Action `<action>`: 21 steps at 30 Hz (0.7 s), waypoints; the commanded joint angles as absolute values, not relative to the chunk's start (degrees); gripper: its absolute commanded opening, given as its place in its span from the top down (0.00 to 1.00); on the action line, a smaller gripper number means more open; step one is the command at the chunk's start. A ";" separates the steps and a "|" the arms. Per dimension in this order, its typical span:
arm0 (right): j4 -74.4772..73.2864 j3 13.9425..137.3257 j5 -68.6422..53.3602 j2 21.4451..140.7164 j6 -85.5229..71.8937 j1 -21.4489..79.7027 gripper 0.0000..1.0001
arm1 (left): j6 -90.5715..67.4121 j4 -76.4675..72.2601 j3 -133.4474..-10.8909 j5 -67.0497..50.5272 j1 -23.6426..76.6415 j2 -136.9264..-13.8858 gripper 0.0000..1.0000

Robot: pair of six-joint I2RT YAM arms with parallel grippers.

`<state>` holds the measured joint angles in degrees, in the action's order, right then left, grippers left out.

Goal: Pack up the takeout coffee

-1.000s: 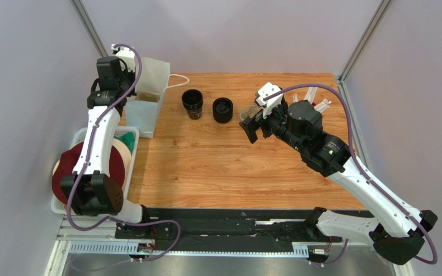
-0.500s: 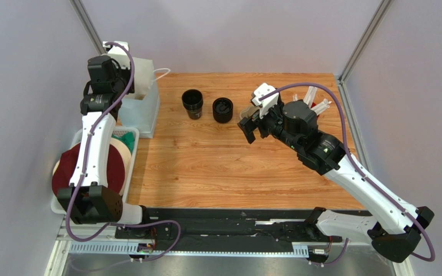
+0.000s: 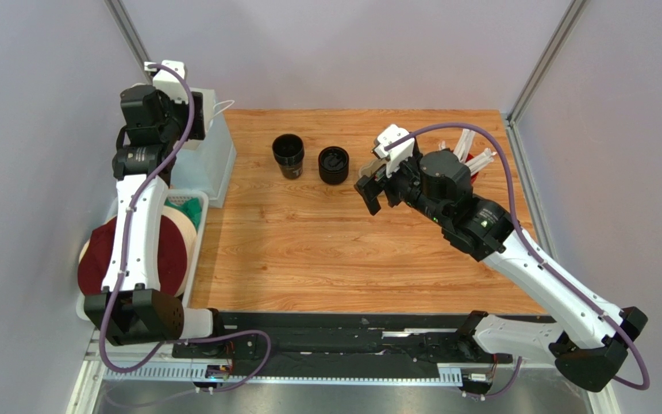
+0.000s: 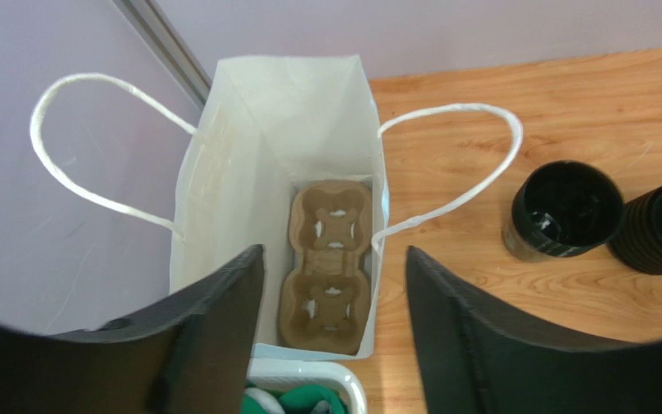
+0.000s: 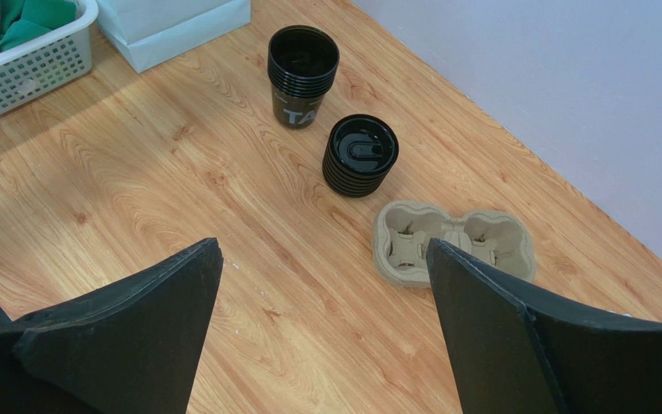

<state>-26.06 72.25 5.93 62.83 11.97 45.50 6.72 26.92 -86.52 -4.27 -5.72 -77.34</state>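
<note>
The takeout coffee is out of view. A white paper bag (image 3: pixel 214 159) stands open at the table's back left, with a brown cardboard cup carrier (image 4: pixel 330 259) lying flat on its bottom. My left gripper (image 4: pixel 334 252) hangs open above the bag's mouth and holds nothing. Right of the bag stand a taller black cup (image 3: pixel 288 155) and a short stack of black lids (image 3: pixel 334 164). My right gripper (image 5: pixel 323 246) is open over bare wood, just right of the lids. A second cardboard carrier (image 5: pixel 453 243) lies on the table beyond it.
A white basket (image 3: pixel 189 200) with green cloth and maroon and cream round things sits off the table's left edge, just in front of the bag. White straws (image 3: pixel 474 148) stand in a red cup at the back right behind the right arm. Grey walls close in both sides and the back.
My left gripper went from shut to open and moved up. The bag shifted left and now stands free. The right arm crept slightly left.
</note>
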 commanded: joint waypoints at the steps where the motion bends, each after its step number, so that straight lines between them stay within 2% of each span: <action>1: -23.73 72.60 6.24 64.07 10.73 45.35 0.05 | 6.15 22.33 -85.70 -10.45 -6.42 -69.45 0.23; 2: -23.64 72.68 6.15 64.42 10.55 45.26 0.05 | 5.89 21.89 -85.08 -12.90 -6.42 -66.82 0.07; 3: -23.64 72.86 6.24 64.77 9.85 45.26 0.05 | 5.63 21.88 -84.03 -13.96 -6.42 -65.49 0.05; 9: -25.48 79.70 5.10 72.76 6.51 43.07 0.05 | 9.75 31.63 -81.58 -24.68 -6.42 -57.40 0.04; 15: -33.20 102.36 1.86 89.01 4.84 40.96 0.11 | 18.98 39.28 -71.13 -28.65 -6.33 -47.21 0.04; 17: -35.85 113.74 0.89 96.92 2.65 40.17 0.14 | 21.34 41.91 -68.74 -30.31 -6.42 -43.88 0.04; 21: -41.91 130.28 -8.40 109.75 -4.38 37.18 0.24 | 22.94 44.29 -63.29 -32.16 -6.42 -39.91 0.03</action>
<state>-35.44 116.25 0.56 101.19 3.44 39.59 17.80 39.31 -66.67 -27.88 -6.09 -42.83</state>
